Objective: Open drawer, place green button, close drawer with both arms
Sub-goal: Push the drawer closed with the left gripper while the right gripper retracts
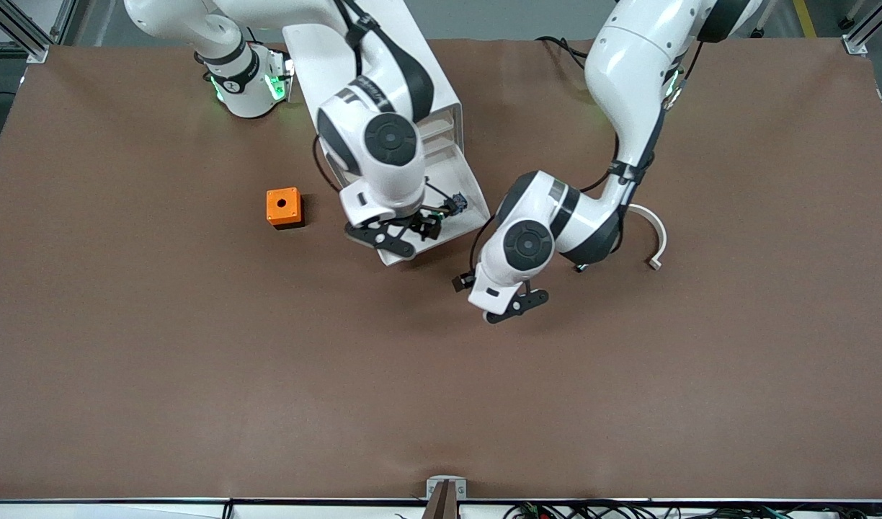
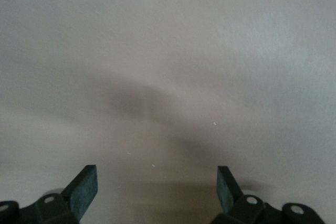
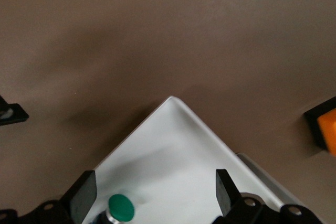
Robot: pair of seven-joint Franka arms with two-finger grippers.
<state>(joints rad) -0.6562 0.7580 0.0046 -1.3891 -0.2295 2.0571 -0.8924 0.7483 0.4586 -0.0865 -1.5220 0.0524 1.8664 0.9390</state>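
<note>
Right gripper (image 1: pixel 412 229) spread over the pulled-out drawer (image 1: pixel 461 225), button (image 3: pixel 121 207) lying in the tray between its fingers – released. Left gripper (image 1: pixel 517 303) also spread, empty, over bare table at drawer's 5 o'clock – nearer arm for closing

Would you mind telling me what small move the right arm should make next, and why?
Probably move the right pincer aside, clear of the drawer. Its fingers stand apart and the button appears to sit on the drawer floor between them, so it seems released. The left pincer hovers open over the table.
</note>
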